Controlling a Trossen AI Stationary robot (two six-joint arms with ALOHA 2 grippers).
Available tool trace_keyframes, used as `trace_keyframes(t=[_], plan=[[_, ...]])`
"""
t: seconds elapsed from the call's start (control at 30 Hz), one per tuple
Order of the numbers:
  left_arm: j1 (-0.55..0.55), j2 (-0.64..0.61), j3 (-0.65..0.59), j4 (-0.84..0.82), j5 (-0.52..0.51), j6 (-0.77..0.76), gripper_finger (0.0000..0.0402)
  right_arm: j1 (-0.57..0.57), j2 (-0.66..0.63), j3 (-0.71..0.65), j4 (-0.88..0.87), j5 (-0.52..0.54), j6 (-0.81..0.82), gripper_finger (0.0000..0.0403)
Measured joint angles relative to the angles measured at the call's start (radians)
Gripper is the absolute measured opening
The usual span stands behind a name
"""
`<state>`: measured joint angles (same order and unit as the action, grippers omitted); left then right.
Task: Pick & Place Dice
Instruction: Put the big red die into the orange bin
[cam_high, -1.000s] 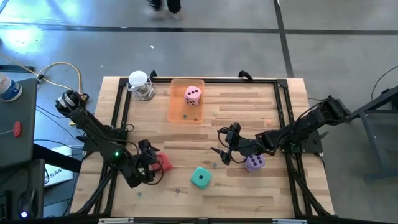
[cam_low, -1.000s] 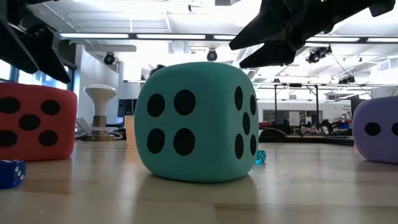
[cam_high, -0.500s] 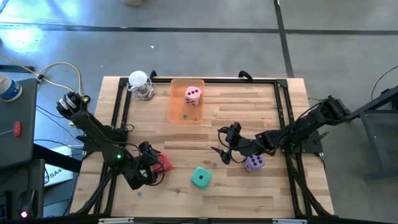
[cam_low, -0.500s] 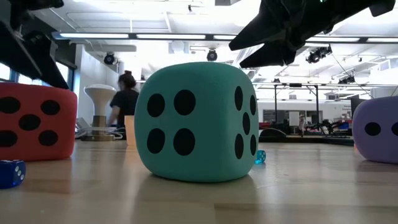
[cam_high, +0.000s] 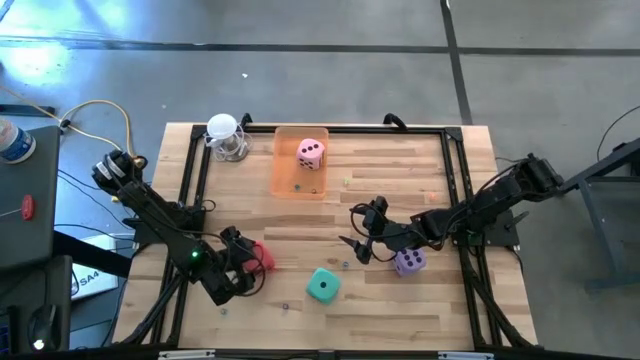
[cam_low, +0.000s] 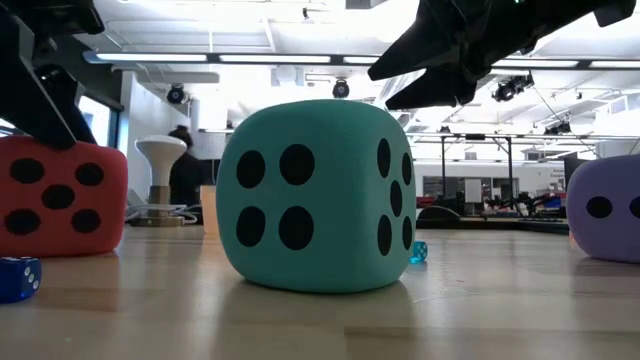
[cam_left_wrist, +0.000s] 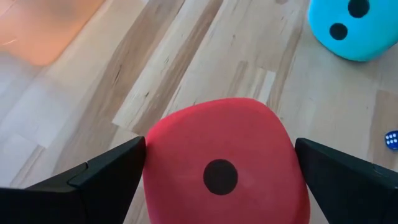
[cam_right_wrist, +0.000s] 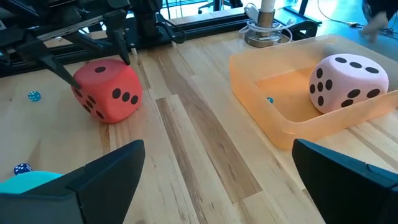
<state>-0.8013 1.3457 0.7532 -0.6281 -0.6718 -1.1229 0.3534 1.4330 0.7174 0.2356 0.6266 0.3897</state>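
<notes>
Wooden table (cam_high: 400, 300): teal die (cam_high: 322, 286) nearest, left gripper (cam_high: 247, 266) spread wide around the red die (cam_left_wrist: 227, 168), right gripper (cam_high: 358, 244) spread open beside the purple die (cam_high: 408, 262), pink die (cam_high: 311, 152) in the far orange tray (cam_high: 283, 170).

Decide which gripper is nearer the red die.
Left. The left gripper straddles the red die, open; the right gripper hangs farther off, beside the purple die.

Beyond the pale wooden surface (cam_high: 400, 190) lies a grey concrete floor (cam_high: 330, 85) crossed by dark lines, while long ceiling strip lights (cam_low: 290, 58) brighten an open workshop where a person (cam_low: 185, 175) stands.
</notes>
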Motion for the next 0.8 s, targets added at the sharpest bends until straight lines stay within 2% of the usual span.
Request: trace_keyframes(t=[0.37, 0.8], plan=[[0.018, 0.0, -0.002, -0.005, -0.008, -0.113, 0.0399, 0.0, 0.0, 0.0, 0.0, 0.0, 0.009, 0.04], [0.026, 0.102, -0.001, -0.007, -0.022, -0.256, 0.0399, 0.0, 0.0, 0.0, 0.0, -0.001, 0.01, 0.04]])
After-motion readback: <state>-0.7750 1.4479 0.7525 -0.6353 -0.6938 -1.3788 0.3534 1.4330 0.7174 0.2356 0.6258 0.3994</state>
